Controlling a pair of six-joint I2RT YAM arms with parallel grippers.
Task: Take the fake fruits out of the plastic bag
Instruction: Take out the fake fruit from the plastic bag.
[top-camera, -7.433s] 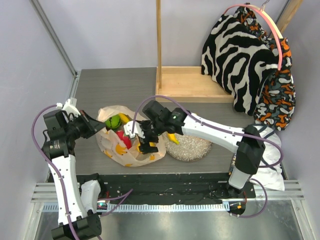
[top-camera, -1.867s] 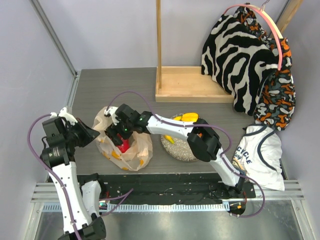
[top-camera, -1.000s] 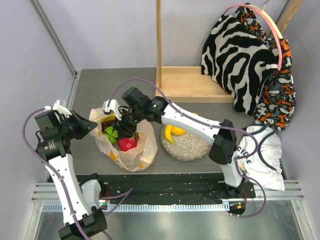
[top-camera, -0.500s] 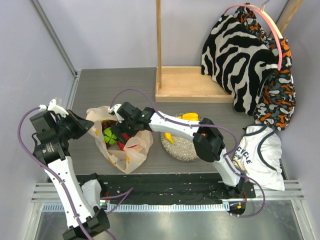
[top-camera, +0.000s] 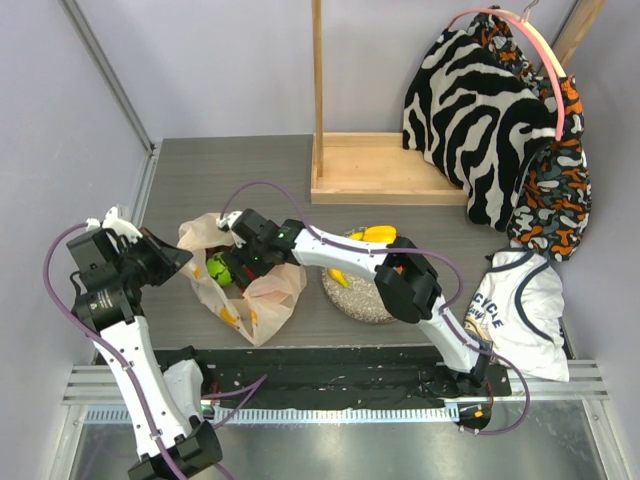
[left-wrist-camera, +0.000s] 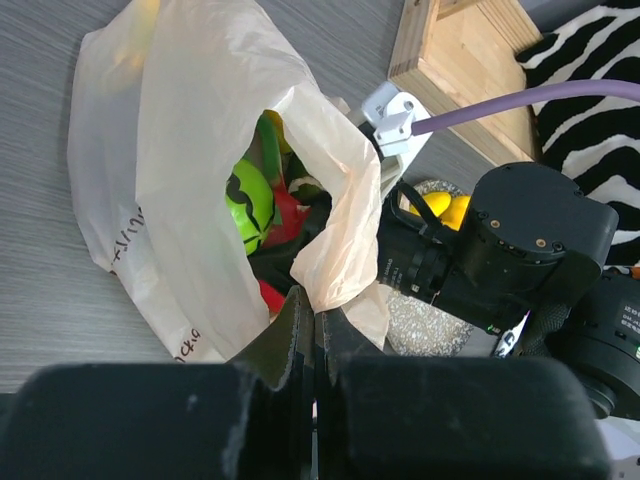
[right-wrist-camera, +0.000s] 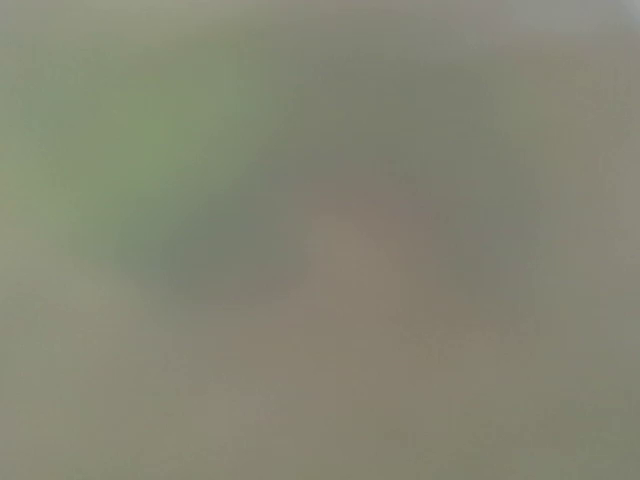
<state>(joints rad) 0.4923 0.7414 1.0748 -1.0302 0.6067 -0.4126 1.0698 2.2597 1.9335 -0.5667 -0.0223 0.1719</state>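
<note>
The plastic bag (top-camera: 250, 295) lies left of centre, its mouth up. My left gripper (top-camera: 183, 257) is shut on the bag's left rim; in the left wrist view the gripper (left-wrist-camera: 316, 305) pinches a fold of the bag (left-wrist-camera: 190, 150). My right gripper (top-camera: 240, 265) reaches into the bag's mouth and its fingers are hidden. A round green thing (top-camera: 217, 268) (left-wrist-camera: 248, 200) and a red fruit (left-wrist-camera: 287, 215) show inside. Yellow fruits (top-camera: 378, 234) and a banana (top-camera: 340, 277) lie on the speckled plate (top-camera: 370, 300). The right wrist view is a blur with a greenish patch.
A wooden stand base (top-camera: 375, 168) with an upright pole sits behind the plate. A zebra-print cloth (top-camera: 480, 110) hangs at the back right. A white shirt (top-camera: 520, 300) lies at the right edge. The right arm's body (left-wrist-camera: 520, 240) fills the right side of the left wrist view.
My right gripper has gone deeper into the bag. The bag's mouth has narrowed and the red fruit shows less from above. My left gripper has shifted slightly with the rim.
</note>
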